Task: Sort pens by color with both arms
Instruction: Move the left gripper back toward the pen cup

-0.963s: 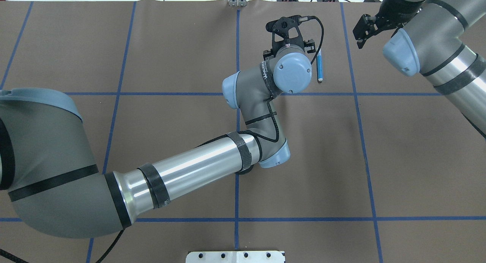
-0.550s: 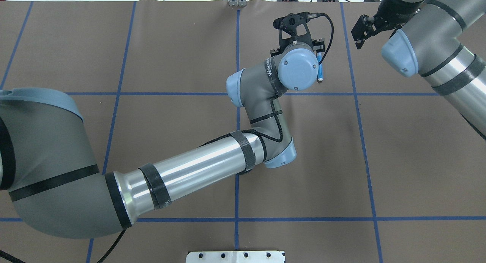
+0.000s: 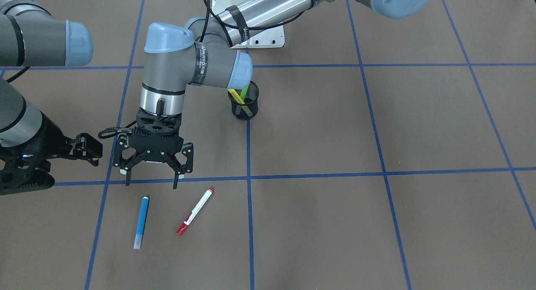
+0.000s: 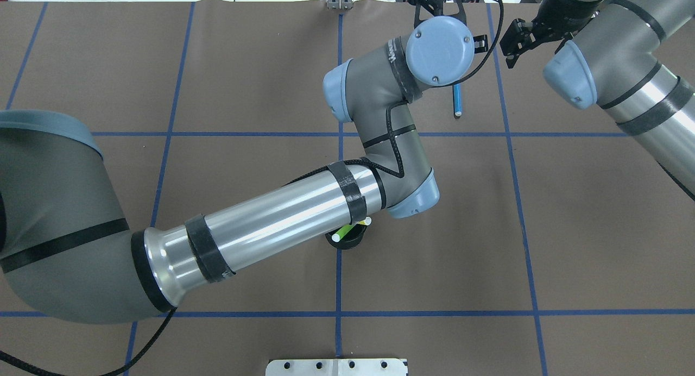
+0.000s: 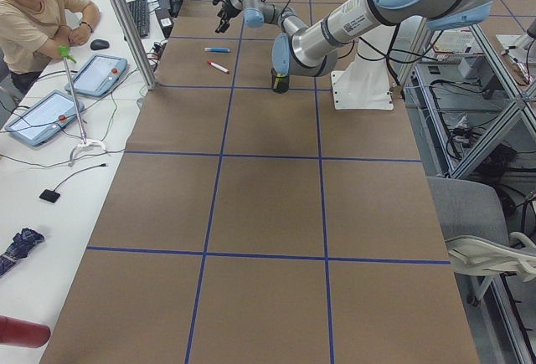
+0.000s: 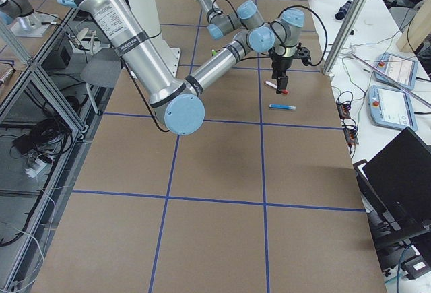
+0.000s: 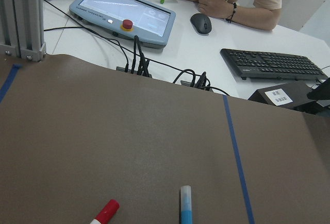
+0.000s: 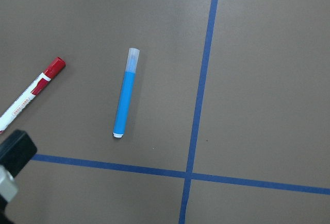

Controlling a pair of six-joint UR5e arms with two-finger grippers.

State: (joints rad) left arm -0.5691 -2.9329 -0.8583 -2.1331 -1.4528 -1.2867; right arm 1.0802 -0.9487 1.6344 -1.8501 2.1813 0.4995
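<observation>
The blue pen [image 3: 141,222] and the white pen with red caps [image 3: 195,211] lie on the brown mat beyond a blue tape line. My left gripper [image 3: 151,182] hangs open just on the robot's side of them, holding nothing. The right wrist view looks down on the blue pen [image 8: 125,98] and the red-capped pen [image 8: 31,92]. From overhead, my left wrist hides the red-capped pen and the far end of the blue pen [image 4: 457,101]. A yellow pen [image 3: 235,95] and a green pen [image 3: 244,91] stand in the black mesh cup [image 3: 244,107]. My right gripper [image 4: 510,52] hovers open and empty beside the blue pen.
The cup [image 4: 347,238] sits half under my left forearm. Beyond the mat's far edge, the left wrist view shows a control tablet [image 7: 124,13], cables, a keyboard [image 7: 270,64] and a person's hands [image 7: 219,0]. The white mounting base [image 3: 261,36] is at the robot's side.
My left wrist has moved away from the robot and a little right, covering more of the blue pen and uncovering the cup. The right gripper has hardly shifted.
</observation>
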